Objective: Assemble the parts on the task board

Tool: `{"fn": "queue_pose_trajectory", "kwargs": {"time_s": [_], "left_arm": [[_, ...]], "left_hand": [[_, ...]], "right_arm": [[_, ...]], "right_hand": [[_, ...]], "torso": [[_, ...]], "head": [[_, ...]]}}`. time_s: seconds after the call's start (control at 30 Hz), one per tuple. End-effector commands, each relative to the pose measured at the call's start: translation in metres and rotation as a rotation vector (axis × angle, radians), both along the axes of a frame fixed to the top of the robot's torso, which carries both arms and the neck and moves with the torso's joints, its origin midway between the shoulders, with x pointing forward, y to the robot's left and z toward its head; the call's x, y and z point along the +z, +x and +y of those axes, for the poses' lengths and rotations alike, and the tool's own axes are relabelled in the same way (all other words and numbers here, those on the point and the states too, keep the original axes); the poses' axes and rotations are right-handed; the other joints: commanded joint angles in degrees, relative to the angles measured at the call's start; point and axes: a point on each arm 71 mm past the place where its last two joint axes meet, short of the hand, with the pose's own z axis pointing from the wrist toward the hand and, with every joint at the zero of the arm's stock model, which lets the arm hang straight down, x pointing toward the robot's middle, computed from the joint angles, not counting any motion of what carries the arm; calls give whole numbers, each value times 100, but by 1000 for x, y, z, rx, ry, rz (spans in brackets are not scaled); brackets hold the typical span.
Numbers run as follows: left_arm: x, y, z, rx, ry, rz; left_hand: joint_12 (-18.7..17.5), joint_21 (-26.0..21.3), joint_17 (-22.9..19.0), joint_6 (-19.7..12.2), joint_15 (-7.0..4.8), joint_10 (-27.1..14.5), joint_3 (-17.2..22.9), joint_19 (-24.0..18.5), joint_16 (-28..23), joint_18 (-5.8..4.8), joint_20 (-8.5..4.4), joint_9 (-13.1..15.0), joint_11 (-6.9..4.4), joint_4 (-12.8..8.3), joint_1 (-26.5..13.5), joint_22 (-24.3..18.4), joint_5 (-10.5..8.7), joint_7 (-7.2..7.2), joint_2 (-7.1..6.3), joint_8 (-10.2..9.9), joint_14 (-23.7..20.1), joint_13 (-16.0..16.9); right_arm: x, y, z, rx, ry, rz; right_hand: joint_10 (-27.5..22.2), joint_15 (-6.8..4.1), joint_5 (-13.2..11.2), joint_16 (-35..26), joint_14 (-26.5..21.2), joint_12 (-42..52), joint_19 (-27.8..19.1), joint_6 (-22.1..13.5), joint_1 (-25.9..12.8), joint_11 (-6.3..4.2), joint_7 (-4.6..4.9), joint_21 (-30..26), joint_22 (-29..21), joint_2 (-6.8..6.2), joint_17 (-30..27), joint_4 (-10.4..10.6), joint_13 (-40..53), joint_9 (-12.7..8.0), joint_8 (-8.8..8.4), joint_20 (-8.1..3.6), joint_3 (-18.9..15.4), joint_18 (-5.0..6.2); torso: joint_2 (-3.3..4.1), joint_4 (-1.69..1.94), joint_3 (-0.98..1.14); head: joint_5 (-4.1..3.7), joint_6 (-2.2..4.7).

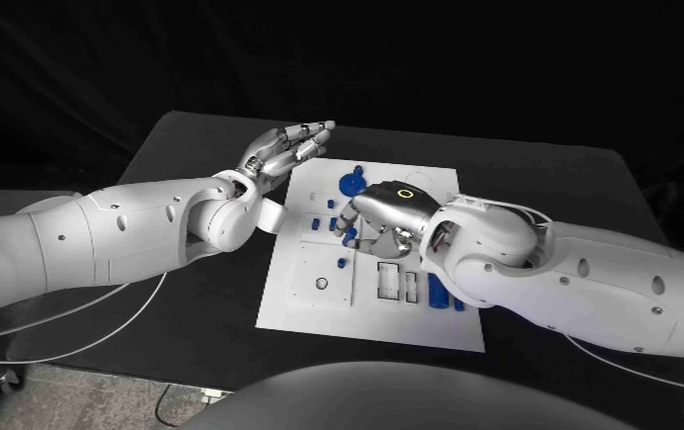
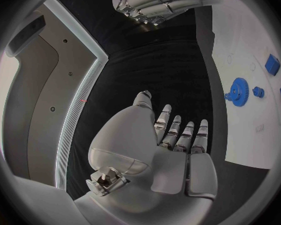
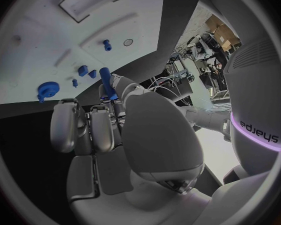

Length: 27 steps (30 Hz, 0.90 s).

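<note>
A black tabletop (image 1: 186,143) stands against a dark background, and the white task board (image 1: 321,301) lies in its middle.

On the board's far part lies a blue gear (image 1: 351,184), round and toothed, seen also from the left wrist (image 2: 238,90) and the right wrist (image 3: 47,90). Near it, towards the board's middle, sit a few small blue parts (image 1: 316,222). On the nearer half are rectangular recesses (image 1: 387,280), with a blue bar (image 1: 436,293) standing just beside them at the edge of the right arm.

The right robot hand (image 1: 374,227) hangs over the middle of the board, palm down. In the right wrist view it pinches a slim blue peg (image 3: 107,82) between thumb and fingertip, while its other fingers (image 3: 64,122) are curled in beside it; the peg is clear of the board surface.

The left robot hand (image 1: 286,147) is off the board's far left corner, over the bare tabletop. It is empty, its fingers (image 2: 178,130) straight and close together, palm turned towards the board.
</note>
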Motion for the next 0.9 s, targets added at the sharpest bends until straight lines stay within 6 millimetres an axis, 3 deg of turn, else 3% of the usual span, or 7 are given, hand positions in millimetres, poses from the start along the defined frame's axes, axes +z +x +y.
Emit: {"fn": "queue_pose_trajectory", "kwargs": {"time_s": [0.03, 0.17, 0.4, 0.77, 0.9], "left_arm": [[0, -1, -3, -22, -13, 1], [0, 0, -3, -18, -16, 5], [0, 0, -6, -20, -20, 8], [0, -1, -6, -24, -23, 9], [0, 0, -6, -25, -23, 10]], "left_hand": [[40, 26, 6, 48, 1, 56, -15, 53, 36, -46, 1, 7, -1, -4, 59, 10, 35, 16, 7, 41, 49, 7], [56, 32, 8, 66, 4, 65, -10, 71, 51, -48, 0, 8, 7, -5, 75, 25, 46, 24, 12, 47, 64, 9], [129, 51, 17, 116, 6, 106, -1, 123, 100, -50, -2, 12, 41, -2, 112, 64, 70, 49, 24, 64, 114, 17], [185, 71, 25, 189, 6, 139, -3, 181, 145, -49, -3, 20, 77, -3, 144, 106, 85, 78, 15, 87, 162, 23], [198, 76, 27, 210, 6, 147, -6, 194, 158, -48, -4, 22, 87, -3, 149, 115, 89, 84, 10, 94, 175, 24]], "right_arm": [[-9, -3, 12, 41, -76, -7], [-15, -8, 31, 75, -88, 1], [-26, -16, 48, 110, -96, 15], [-42, -23, 47, 125, -136, 16], [-46, -24, 45, 126, -142, 23]], "right_hand": [[373, -34, -21, -22, -27, -13, -23, 38, -35, -316, 8, -46, 963, -19, -15, -25, 40, 8, -46, -24, 27, 19], [377, -34, -43, -38, -38, -27, -29, 18, -33, -313, 13, -57, 960, -23, -35, -42, 40, 5, -69, -26, 40, 21], [404, -37, -72, -46, -38, -46, -22, 14, 9, -314, 16, -44, 965, -35, -38, -109, 46, 6, -97, -31, 77, 16], [444, -36, -157, -49, -32, -62, -3, 32, -26, -315, 18, -14, 976, -62, -38, -126, 53, 11, -115, -31, 73, 7], [449, -37, -167, -49, -32, -64, -1, 32, -27, -316, 17, -11, 977, -64, -38, -129, 53, 11, -118, -32, 74, 6]], "torso": [[3, 44, 9], [9, 61, 7], [10, 45, 5], [-3, 26, 7], [-2, 30, 7]], "head": [[-23, 0], [-49, 0], [-17, 0], [15, 0], [-16, 0]]}}
